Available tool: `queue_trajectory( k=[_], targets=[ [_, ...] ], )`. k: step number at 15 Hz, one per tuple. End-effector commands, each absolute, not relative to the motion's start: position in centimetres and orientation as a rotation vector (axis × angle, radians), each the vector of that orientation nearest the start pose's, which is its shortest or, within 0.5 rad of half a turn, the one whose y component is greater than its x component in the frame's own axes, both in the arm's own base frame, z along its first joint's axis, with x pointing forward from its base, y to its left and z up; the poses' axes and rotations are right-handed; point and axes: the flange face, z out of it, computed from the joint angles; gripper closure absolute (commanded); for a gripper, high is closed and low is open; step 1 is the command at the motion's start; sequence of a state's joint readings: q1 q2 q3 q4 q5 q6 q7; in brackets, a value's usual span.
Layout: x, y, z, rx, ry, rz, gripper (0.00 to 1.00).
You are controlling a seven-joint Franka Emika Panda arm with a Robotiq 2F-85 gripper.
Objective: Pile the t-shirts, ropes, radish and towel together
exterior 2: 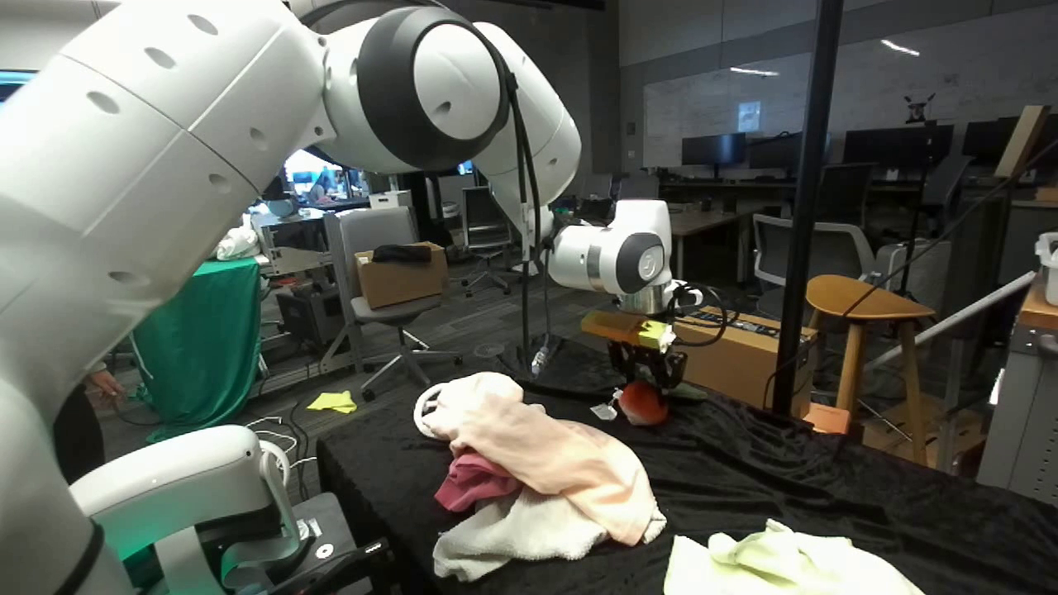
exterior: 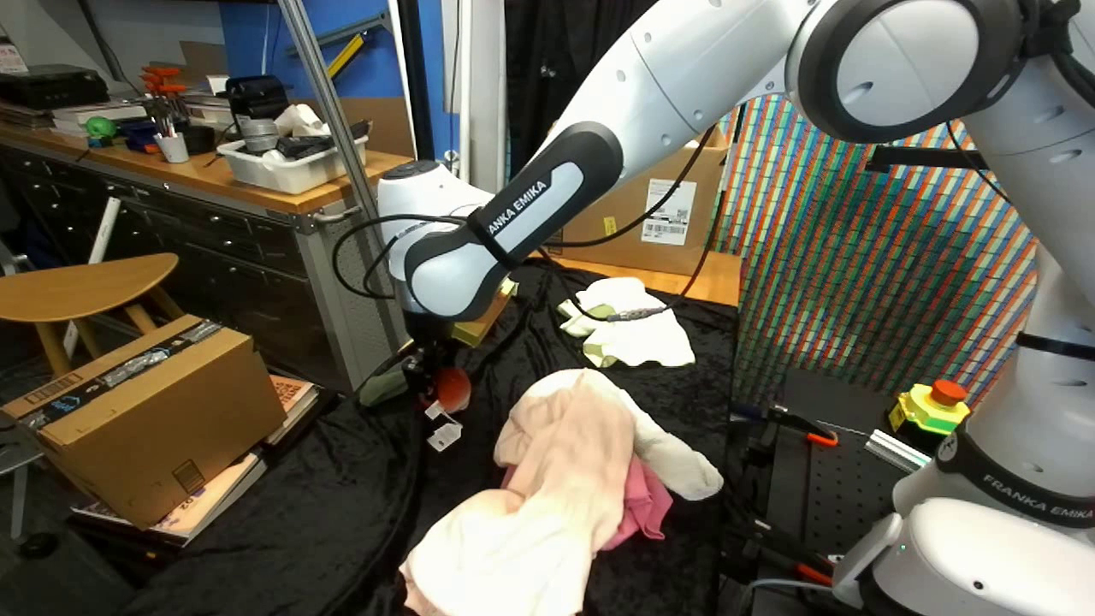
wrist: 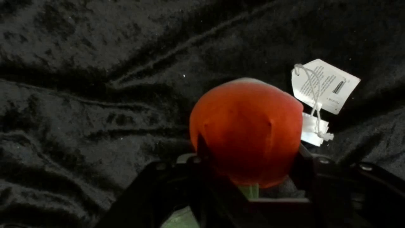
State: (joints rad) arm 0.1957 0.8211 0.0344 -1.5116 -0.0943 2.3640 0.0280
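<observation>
Plush radish (wrist: 246,120) between the jaws, near the peach garment (exterior: 556,470)
It is at the black-draped table (exterior 2: 760,463), the jaws closing about its red body, overlapping both flanks; whether it is lifted cannot be told. It should be light, soft, grippy and hard to damage; hold it across the round middle, clear of the string tag (wrist: 326,85). The peach garment, lying over pink cloth (exterior 2: 473,483) and a white towel (exterior 2: 529,533), should be limp and best pinched at a raised fold. On the bench (exterior: 195,175), a white bin (exterior: 278,174) holds a gray round piece (exterior: 258,134) among dark and pale items (exterior: 310,147); a white cup (exterior: 174,148) holds orange-handled tools (exterior: 165,89). The taped cardboard box (exterior: 162,419) hides its contents.
</observation>
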Motion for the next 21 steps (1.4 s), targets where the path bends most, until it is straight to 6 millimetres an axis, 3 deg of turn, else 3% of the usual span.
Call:
queue_trajectory(
  k=[1,4,6,7,13,17,21],
  targets=[
    [70.3,16.0,18.5,-3.176,-0.390,-0.052,0.73],
    [70.1,15.9,18.8,-3.182,-0.384,-0.030,0.92],
    [69.9,15.9,19.1,-3.181,-0.386,-0.009,0.95],
    [69.7,15.8,19.3,-3.178,-0.387,0.008,0.91],
    [67.2,15.5,22.7,-3.156,-0.436,0.096,0.92],
    [63.7,15.3,25.4,-3.126,-0.490,0.150,0.92],
    [59.8,15.0,25.4,-3.046,-0.492,0.242,0.92]
  ],
)
